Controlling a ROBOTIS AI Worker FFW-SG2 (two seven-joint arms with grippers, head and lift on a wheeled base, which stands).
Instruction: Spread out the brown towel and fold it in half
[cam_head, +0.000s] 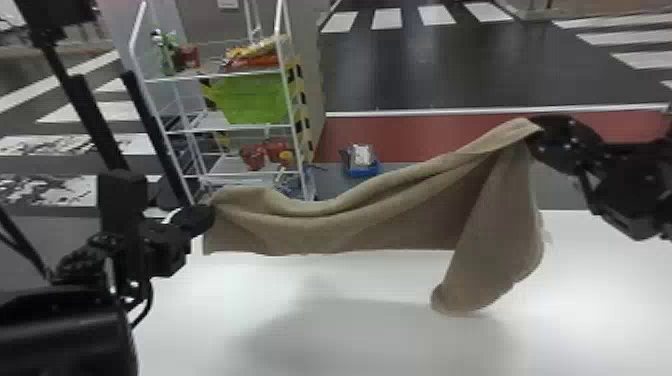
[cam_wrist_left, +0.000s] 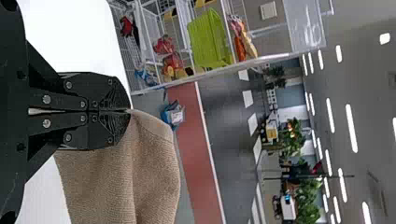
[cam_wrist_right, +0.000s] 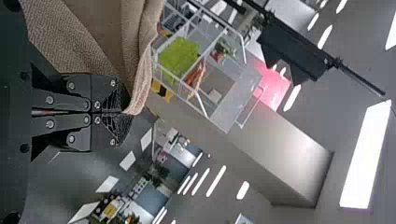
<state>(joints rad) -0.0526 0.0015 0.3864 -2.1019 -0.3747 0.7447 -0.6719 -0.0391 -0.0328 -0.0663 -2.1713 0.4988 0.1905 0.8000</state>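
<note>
Sagging, nubby, softly creased brown towel (cam_head: 310, 227)

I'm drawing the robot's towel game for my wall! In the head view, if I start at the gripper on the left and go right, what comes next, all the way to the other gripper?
Left gripper → towel → right gripper

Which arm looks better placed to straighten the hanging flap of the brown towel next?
Right, I'd judge. The flap drops from where the right fingers pinch the brown towel, while the left fingers hold its other end, away from that flap.
</note>
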